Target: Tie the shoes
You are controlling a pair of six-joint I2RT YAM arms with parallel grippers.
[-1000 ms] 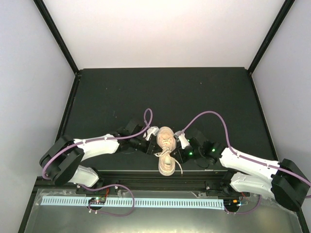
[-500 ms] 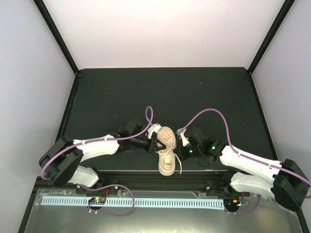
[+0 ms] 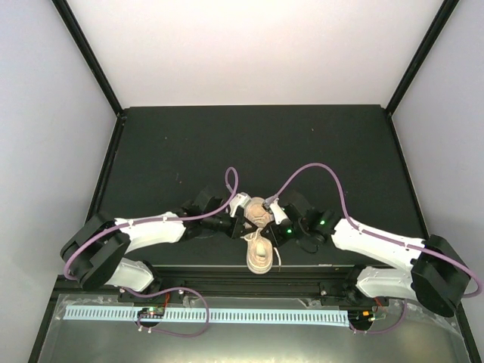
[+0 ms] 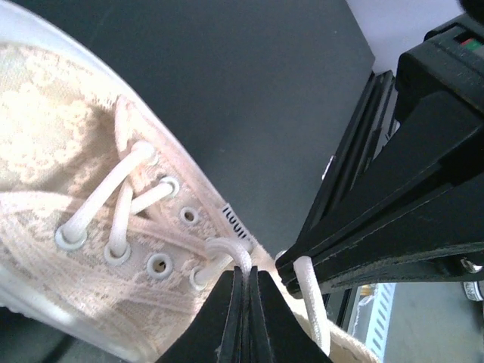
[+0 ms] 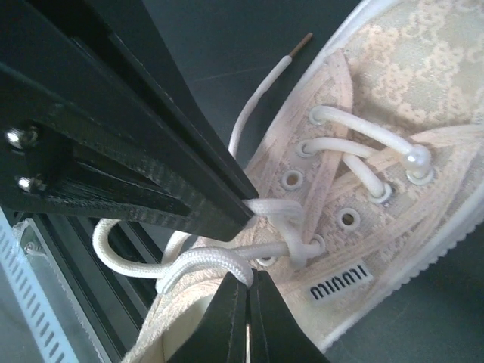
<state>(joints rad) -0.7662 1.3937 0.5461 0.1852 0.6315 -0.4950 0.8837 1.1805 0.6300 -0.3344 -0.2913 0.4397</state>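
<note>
A small beige-pink lace sneaker [image 3: 259,246] with off-white laces lies on the black table near its front edge, toe away from the arms. My left gripper [image 3: 243,219] and right gripper [image 3: 271,221] meet over its lacing, almost touching. In the left wrist view the left gripper [image 4: 246,274] is shut on a lace loop [image 4: 229,250] by the top eyelets of the sneaker [image 4: 68,174]. In the right wrist view the right gripper [image 5: 247,281] is shut on another lace loop [image 5: 204,263] above the sneaker [image 5: 393,113]. A free lace end [image 5: 272,79] trails on the table.
The black table [image 3: 257,144] stretches away behind the sneaker, walled by white panels. A black rail [image 3: 257,276] and a perforated strip [image 3: 212,315] run along the front edge, just behind the sneaker's heel. Purple cables [image 3: 318,170] arc above both wrists.
Both grippers have closed in over the sneaker's lacing from either side. The right arm has moved left and up, and the left gripper has shifted slightly right.
</note>
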